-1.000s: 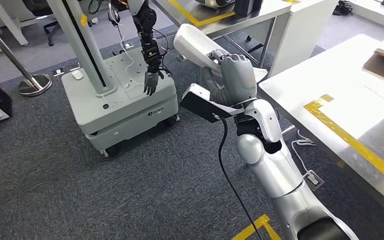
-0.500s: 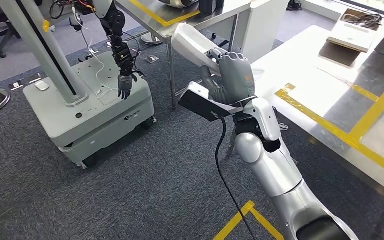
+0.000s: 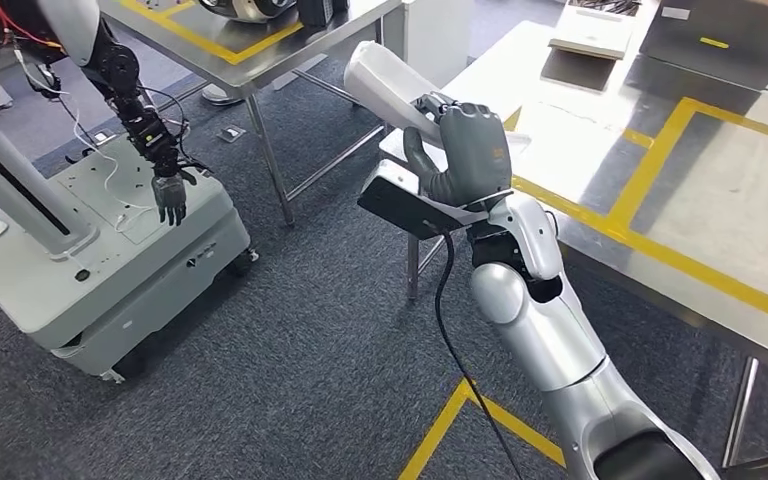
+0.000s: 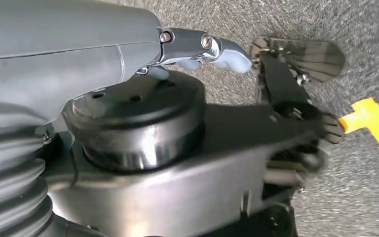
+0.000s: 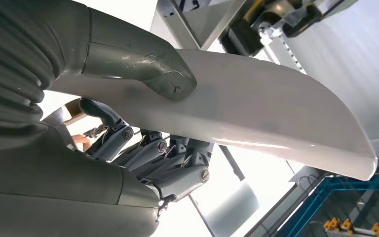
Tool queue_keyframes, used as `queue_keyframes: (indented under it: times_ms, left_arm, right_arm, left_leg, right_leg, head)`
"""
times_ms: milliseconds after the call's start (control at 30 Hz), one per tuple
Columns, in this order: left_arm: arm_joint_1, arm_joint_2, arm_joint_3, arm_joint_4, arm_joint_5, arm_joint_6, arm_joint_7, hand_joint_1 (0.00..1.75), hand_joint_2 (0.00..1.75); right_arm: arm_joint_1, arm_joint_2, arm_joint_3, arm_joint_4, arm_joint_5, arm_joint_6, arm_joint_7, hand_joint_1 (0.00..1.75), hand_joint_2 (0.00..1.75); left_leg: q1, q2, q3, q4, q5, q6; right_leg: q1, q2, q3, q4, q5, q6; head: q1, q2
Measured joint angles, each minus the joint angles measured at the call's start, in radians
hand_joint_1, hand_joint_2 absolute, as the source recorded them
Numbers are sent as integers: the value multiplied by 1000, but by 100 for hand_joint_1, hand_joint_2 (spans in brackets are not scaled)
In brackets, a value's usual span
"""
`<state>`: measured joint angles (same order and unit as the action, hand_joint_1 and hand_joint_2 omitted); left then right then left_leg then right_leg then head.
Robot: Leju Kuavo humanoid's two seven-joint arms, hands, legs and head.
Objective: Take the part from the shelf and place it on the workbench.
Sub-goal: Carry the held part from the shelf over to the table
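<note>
My right hand [image 3: 470, 150] is raised in front of me, fingers [image 5: 177, 160] wrapped under one long white part [image 3: 385, 85] and thumb pressed on top, a firm grasp. The part's long axis runs up and away to my left, its free end pointing far-left, over the near-left edge of the steel bench [image 3: 660, 200] with yellow tape lines. My left hand [image 4: 197, 49] hangs over the carpet; whether it is curled or spread I cannot tell. Farther left stands one grey wheeled robot base [image 3: 90, 260].

A robotics lab: steel workbenches [image 3: 600, 170], floor tape [image 3: 470, 425], another wheeled robot [image 3: 90, 250].
</note>
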<state>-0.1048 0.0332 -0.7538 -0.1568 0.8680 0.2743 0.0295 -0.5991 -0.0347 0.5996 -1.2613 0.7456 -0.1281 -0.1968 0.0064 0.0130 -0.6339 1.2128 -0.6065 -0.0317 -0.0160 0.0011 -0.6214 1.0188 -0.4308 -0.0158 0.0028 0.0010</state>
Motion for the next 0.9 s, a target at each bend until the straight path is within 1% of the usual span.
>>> queue_keyframes:
  times_ms: [33,67,100,133,167,200,233,267,300,333,367,400,433,467,500,533,567,600,633,667,700,733,767,800,833,867,900]
  left_arm:
    - [1,0,0,0,0,0,1,0,175]
    - [2,0,0,0,0,0,2,0,175]
    - [2,0,0,1,0,0,3,0,175]
    - [2,0,0,1,0,0,4,0,175]
    - [2,1,0,1,0,0,5,0,175]
    - [2,1,0,1,0,0,5,0,175]
    - [1,1,0,1,0,0,5,0,175]
    - [1,1,0,2,0,0,5,0,175]
    - [1,1,0,2,0,-1,6,0,175]
    - [0,1,0,2,0,-1,7,0,175]
    - [0,0,0,2,1,-1,8,0,175]
    - [0,-1,0,2,1,-1,8,0,175]
    - [0,-1,0,2,1,0,8,0,175]
    - [0,-1,0,2,2,0,9,0,175]
    - [2,0,0,2,3,0,9,0,175]
    - [4,0,0,3,5,0,10,0,175]
    - [5,0,0,3,6,0,11,0,175]
    - [6,0,0,3,8,0,11,0,175]
    - [6,-1,0,3,9,0,11,0,175]
    - [6,-1,0,3,10,0,11,0,175]
    - [5,-1,0,3,11,0,11,0,175]
    - [4,-1,0,3,10,0,12,0,175]
    - [3,-1,1,3,10,0,13,0,175]
    - [2,-1,1,3,10,0,14,0,175]
    - [0,-1,1,3,10,0,15,0,175]
    - [-3,-1,1,2,9,0,16,0,175]
    - [-5,-1,1,2,9,0,17,0,175]
  right_arm:
    - [1,0,0,-1,0,0,0,175,175]
    - [2,0,0,-1,0,0,1,175,175]
    - [3,0,0,-1,0,0,1,175,175]
    - [3,0,0,-1,1,0,1,175,175]
    - [3,0,0,-2,1,0,1,175,175]
    - [3,0,0,-3,1,0,1,175,175]
    - [2,0,1,-4,1,0,1,175,175]
    - [2,0,1,-5,1,0,0,175,175]
    - [2,0,1,-6,1,0,1,175,175]
    - [3,-1,0,-7,0,0,1,175,175]
    - [5,-4,-1,-8,0,0,2,175,175]
    - [6,-6,-2,-9,0,-1,2,175,175]
    - [6,-9,-3,-10,-1,-2,3,175,175]
    - [7,-10,-4,-10,-1,-3,4,175,175]
    - [8,-11,-4,-11,-1,-4,4,175,175]
    - [10,-12,-4,-11,-1,-4,5,175,175]
    - [13,-14,-4,-11,-1,-4,5,175,175]
    - [16,-18,-5,-11,-1,-4,6,175,175]
    - [17,-21,-6,-11,-1,-5,6,175,175]
    - [18,-24,-7,-14,-1,-5,7,175,175]
    - [18,-26,-9,-18,-1,-6,8,175,175]
    - [18,-28,-11,-24,-1,-7,10,175,175]
    - [19,-29,-12,-30,-1,-7,12,175,175]
    - [20,-32,-15,-36,-1,-8,13,175,175]
    - [22,-36,-18,-41,-1,-8,14,175,175]
    - [24,-39,-22,-46,-1,-8,14,175,175]
    - [26,-43,-26,-52,-1,-8,14,175,175]
  left_leg:
    - [0,-6,-29,62,-22,-1]
    - [1,-8,-46,96,-26,-2]
    - [2,-10,-46,91,-9,-1]
    - [3,-15,-28,46,24,1]
    - [5,-31,3,-24,64,2]
    - [8,-59,32,-94,92,3]
    - [10,-82,54,-145,109,5]
    - [11,-99,65,-172,114,8]
    - [9,-102,68,-178,112,11]
    - [9,-90,68,-180,116,17]
    - [9,-77,69,-183,120,24]
    - [10,-64,70,-187,124,32]
    - [11,-50,70,-192,128,40]
    - [9,-36,70,-194,129,46]
    - [7,-21,69,-194,129,50]
    - [5,-6,68,-193,129,52]
    - [3,10,67,-192,129,53]
    - [3,24,66,-191,128,53]
    - [2,37,66,-190,127,53]
    - [2,50,66,-187,125,51]
    - [1,61,66,-184,122,49]
    - [-2,71,66,-181,119,44]
    - [-4,81,67,-180,117,39]
    - [-6,90,69,-180,116,33]
    - [-7,100,72,-182,115,28]
    - [-5,102,72,-182,114,21]
    - [-4,88,70,-176,107,15]
  right_leg:
    - [0,13,-1,0,0,-1]
    - [0,28,-1,1,1,-1]
    - [0,42,-1,2,1,0]
    - [-1,57,0,3,2,1]
    - [-3,70,-1,4,2,4]
    - [-3,83,-3,6,3,8]
    - [-3,95,-7,8,5,15]
    - [-5,107,-12,8,8,23]
    - [-6,120,-17,5,13,32]
    - [-8,132,-21,2,19,41]
    - [-9,129,-24,2,20,47]
    - [-7,110,-31,12,12,52]
    - [-5,80,-46,44,-8,55]
    - [-3,45,-71,98,-39,56]
    - [-1,22,-103,167,-74,59]
    - [-1,13,-133,233,-102,60]
    - [-1,10,-150,276,-115,61]
    - [-1,7,-148,282,-110,61]
    - [0,4,-127,250,-91,60]
    - [1,-7,-87,184,-62,58]
    - [4,-28,-47,113,-41,52]
    - [7,-46,-15,56,-25,46]
    - [10,-58,4,20,-17,38]
    - [14,-60,6,10,-17,31]
    - [14,-49,5,9,-12,26]
    - [12,-38,4,6,-8,20]
    - [8,-29,5,2,-5,13]
  head:
    - [0,0]
    - [0,0]
    - [0,0]
    - [0,0]
    - [0,0]
    - [0,0]
    - [0,0]
    - [0,0]
    - [0,0]
    - [0,0]
    - [0,0]
    - [1,0]
    - [3,0]
    - [4,0]
    - [6,0]
    - [6,0]
    - [6,0]
    - [6,0]
    - [6,0]
    - [6,0]
    - [6,0]
    - [6,0]
    - [5,0]
    - [5,0]
    - [5,0]
    - [5,0]
    - [5,0]
